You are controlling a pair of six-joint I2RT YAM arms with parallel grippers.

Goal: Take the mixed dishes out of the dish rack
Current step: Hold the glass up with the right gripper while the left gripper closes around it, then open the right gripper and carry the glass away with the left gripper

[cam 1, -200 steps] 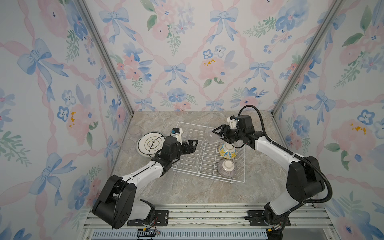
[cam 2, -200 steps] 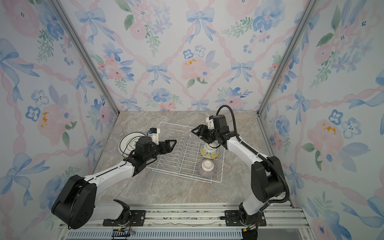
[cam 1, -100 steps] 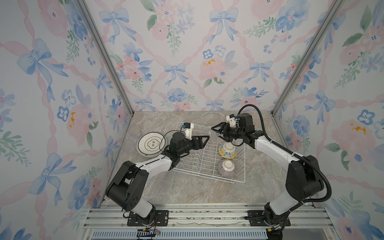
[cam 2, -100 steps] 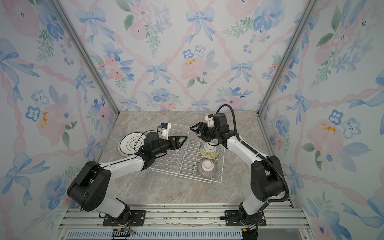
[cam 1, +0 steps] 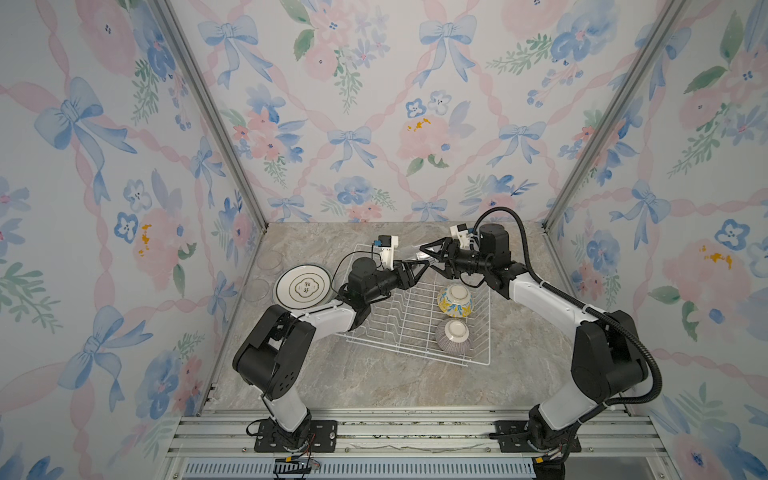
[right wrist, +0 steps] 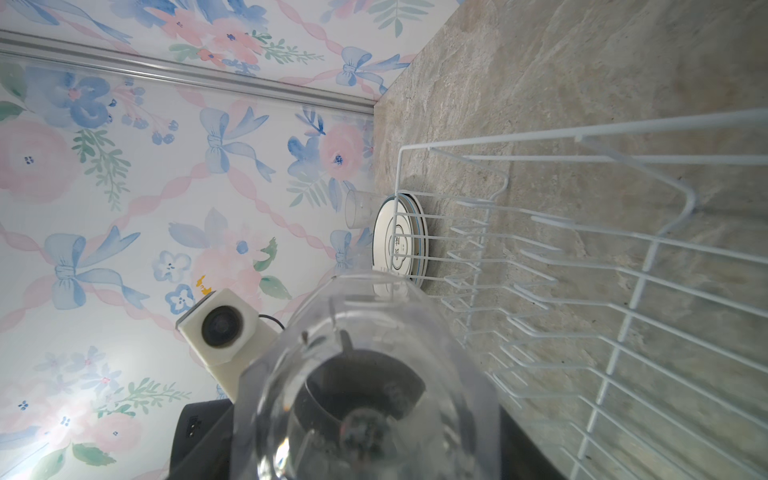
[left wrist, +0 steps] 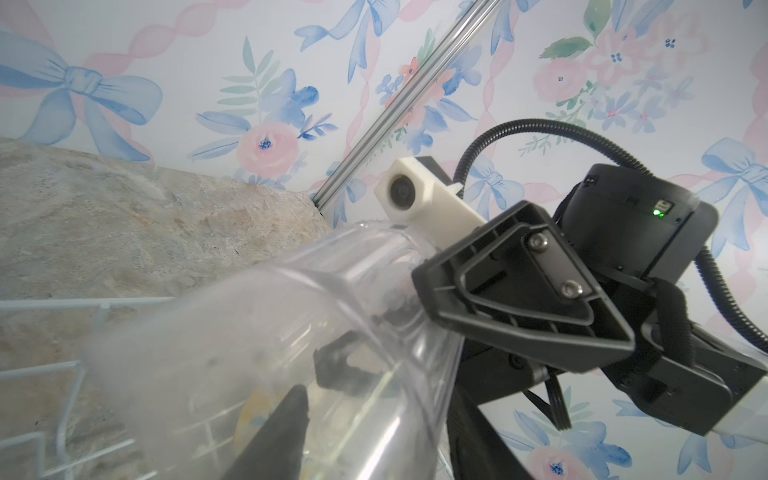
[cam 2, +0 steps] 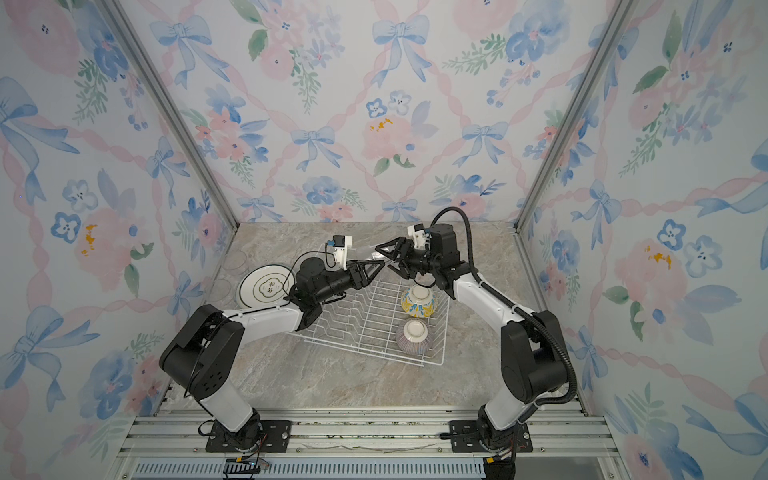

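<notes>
Glass [left wrist: 266, 353] between two outstretched claws

Both my arms reach inward, meeting centre frame. My right gripper [cam 1: 432, 259] clamps a glass [left wrist: 291, 332]; my left gripper [cam 1: 417, 268] straddles it, jaws parted.

Marble-look tabletop [cam 1: 374, 386]: wire dish rack [cam 1: 415, 324] mid, plate stack [cam 1: 303, 286] + clear glasses [cam 1: 255, 289] by left wall

Bright, even, soft light; faint shadows under rack [cam 1: 415, 324]. Top views sharp. Wrist views blurred up close on glass [left wrist: 270, 353], edges distorted.
</notes>
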